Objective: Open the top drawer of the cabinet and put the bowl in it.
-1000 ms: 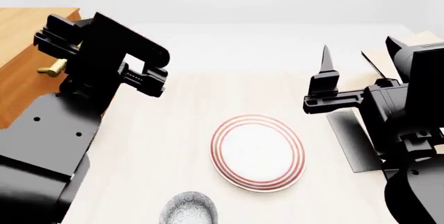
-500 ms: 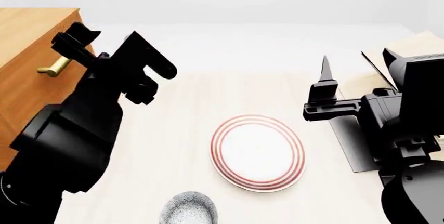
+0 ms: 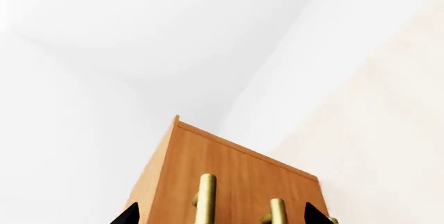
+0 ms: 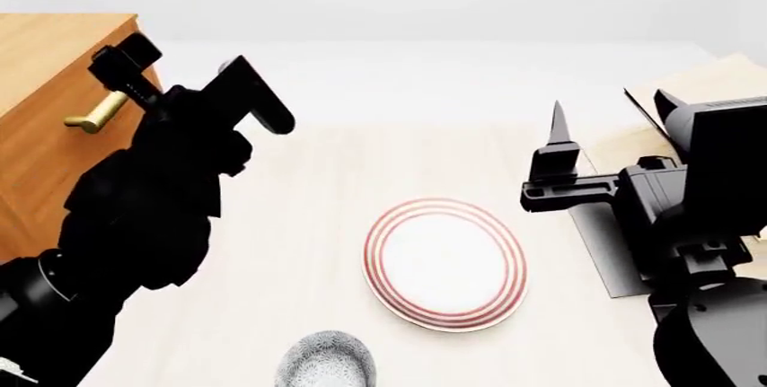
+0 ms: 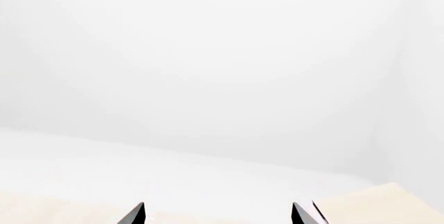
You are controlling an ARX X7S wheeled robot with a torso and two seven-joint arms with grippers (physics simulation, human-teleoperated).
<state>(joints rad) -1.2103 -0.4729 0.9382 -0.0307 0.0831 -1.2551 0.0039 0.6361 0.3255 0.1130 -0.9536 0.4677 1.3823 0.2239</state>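
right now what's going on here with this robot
The left end effector is open and reaching toward the brass bar handle on the orange-brown wooden cabinet; the left wrist view shows its fingertips straddling the brass handles without touching them. The drawer looks shut. The small blue-grey speckled bowl sits untouched on the pale wooden table, near the flat white plate with red rings. The right end effector hovers open, holding nothing.

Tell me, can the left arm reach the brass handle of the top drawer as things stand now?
Probably yes. The left pincer is open and faces the cabinet, with the brass handle just beyond its fingertips, and nothing stands between them. The plate and bowl lie well aside.
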